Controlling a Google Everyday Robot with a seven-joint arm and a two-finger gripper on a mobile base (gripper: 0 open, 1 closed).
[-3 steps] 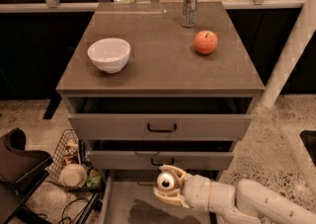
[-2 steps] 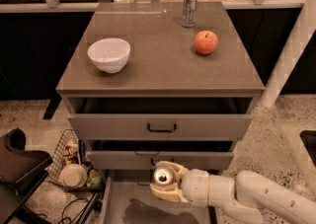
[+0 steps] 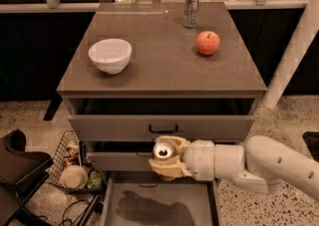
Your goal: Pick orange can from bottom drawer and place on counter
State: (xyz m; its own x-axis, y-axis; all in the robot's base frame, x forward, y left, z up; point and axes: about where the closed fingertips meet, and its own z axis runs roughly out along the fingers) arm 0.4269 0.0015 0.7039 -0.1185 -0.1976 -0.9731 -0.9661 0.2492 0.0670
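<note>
My gripper (image 3: 165, 158) is shut on the orange can (image 3: 162, 151), whose shiny silver top faces the camera. It holds the can in front of the middle drawer, above the open bottom drawer (image 3: 158, 205), whose flat grey floor shows a shadow of the arm. The white arm reaches in from the lower right. The counter (image 3: 159, 51) lies above, well higher than the can.
On the counter stand a white bowl (image 3: 110, 55) at the left, a red apple (image 3: 208, 43) at the right and a tall slim silver can (image 3: 191, 7) at the back. A wire basket with clutter (image 3: 75, 168) and a dark chair (image 3: 17, 170) are at the lower left. A white post (image 3: 294, 56) stands at the right.
The gripper has lifted the orange can up and slightly left, from just above the bottom drawer to the level of the middle drawer front.
</note>
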